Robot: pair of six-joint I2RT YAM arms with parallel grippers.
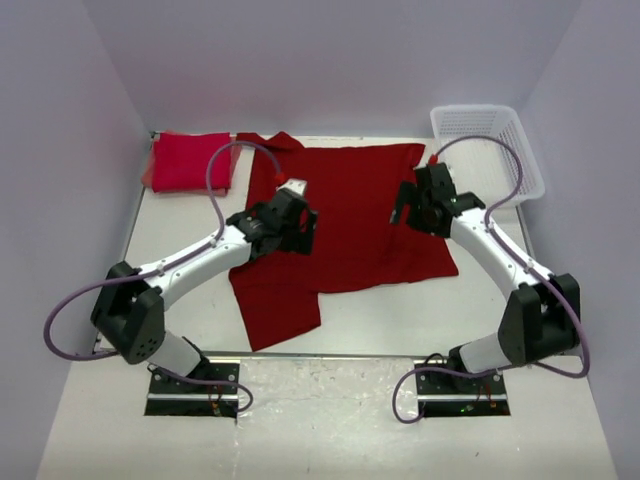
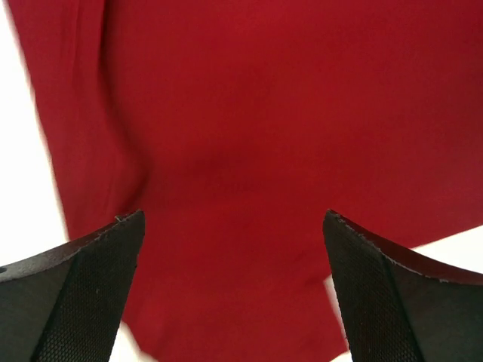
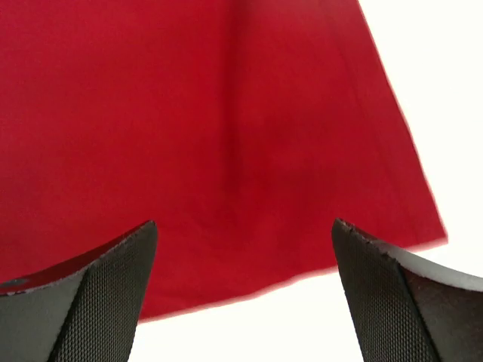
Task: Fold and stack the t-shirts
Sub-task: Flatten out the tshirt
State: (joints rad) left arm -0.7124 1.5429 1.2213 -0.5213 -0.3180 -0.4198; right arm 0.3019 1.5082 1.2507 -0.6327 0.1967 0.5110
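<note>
Centrally on the white surface (image 1: 400, 320) lies a dark crimson t-shirt (image 1: 350, 200), spread mostly flat, with one part trailing toward the lower left of the top view. The left claw (image 2: 234, 217) and the right claw (image 3: 244, 224) hang over it, each with jaws spread wide, gripping nothing. A folded bright red t-shirt (image 1: 190, 163) sits at upper left. A white lattice basket (image 1: 475, 112) stands at upper right.
</note>
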